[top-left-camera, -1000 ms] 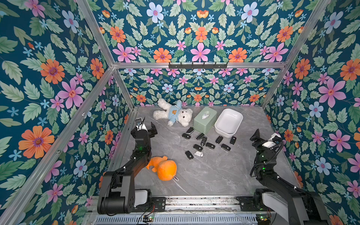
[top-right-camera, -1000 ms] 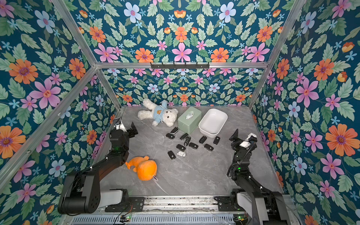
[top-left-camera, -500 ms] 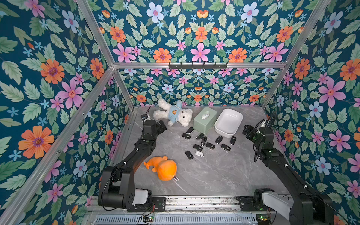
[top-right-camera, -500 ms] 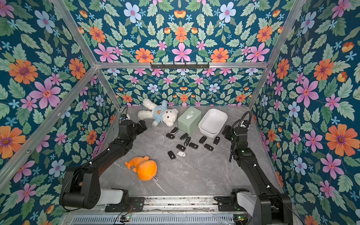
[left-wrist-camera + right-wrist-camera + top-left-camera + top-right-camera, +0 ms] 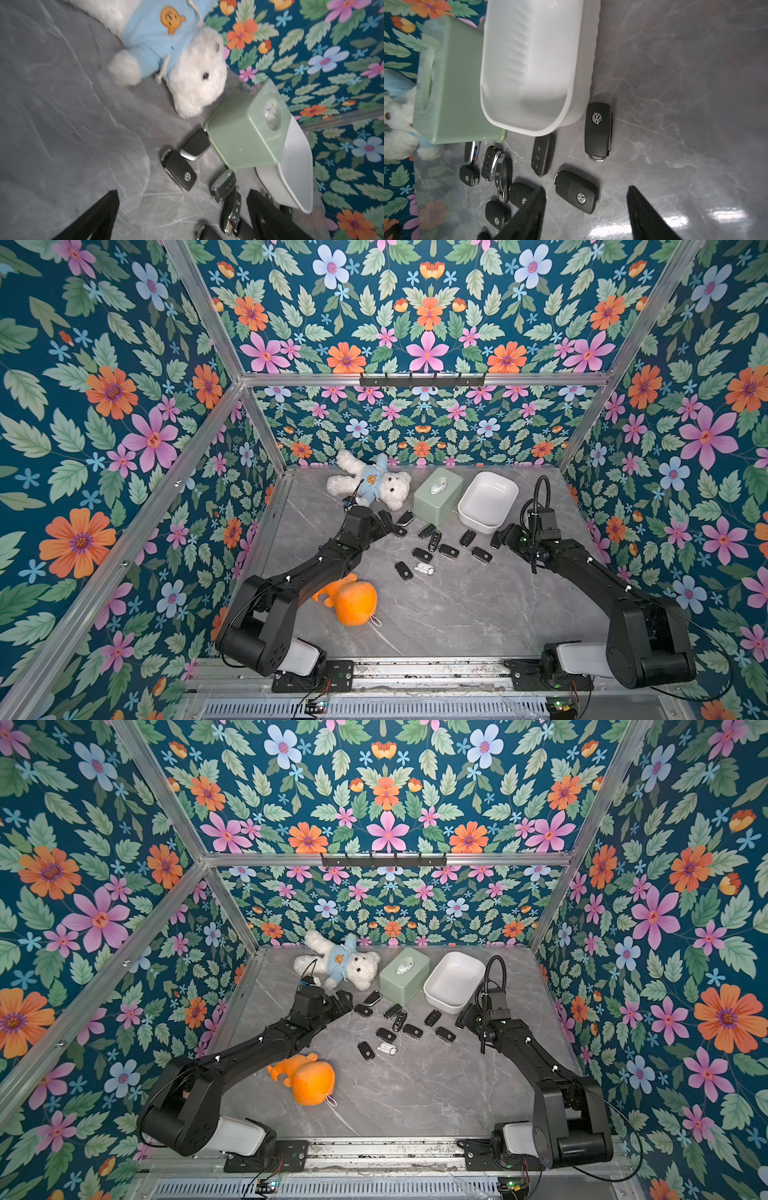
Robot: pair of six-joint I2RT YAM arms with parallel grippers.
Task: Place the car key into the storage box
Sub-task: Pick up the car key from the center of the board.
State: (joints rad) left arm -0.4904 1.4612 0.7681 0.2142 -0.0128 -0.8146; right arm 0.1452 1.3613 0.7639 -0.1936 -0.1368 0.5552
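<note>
Grey marble tabletop [image 5: 457, 614], floral walls all round: black car keys [image 5: 449, 551] lie scattered just in front of the white storage box [image 5: 488, 499]. Above them the left gripper [image 5: 182, 192] hangs spread wide; the right gripper [image 5: 586, 189] stands parted, holding nothing.

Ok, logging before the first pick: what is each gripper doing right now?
Left gripper: open, holding nothing.
Right gripper: open, holding nothing.
</note>
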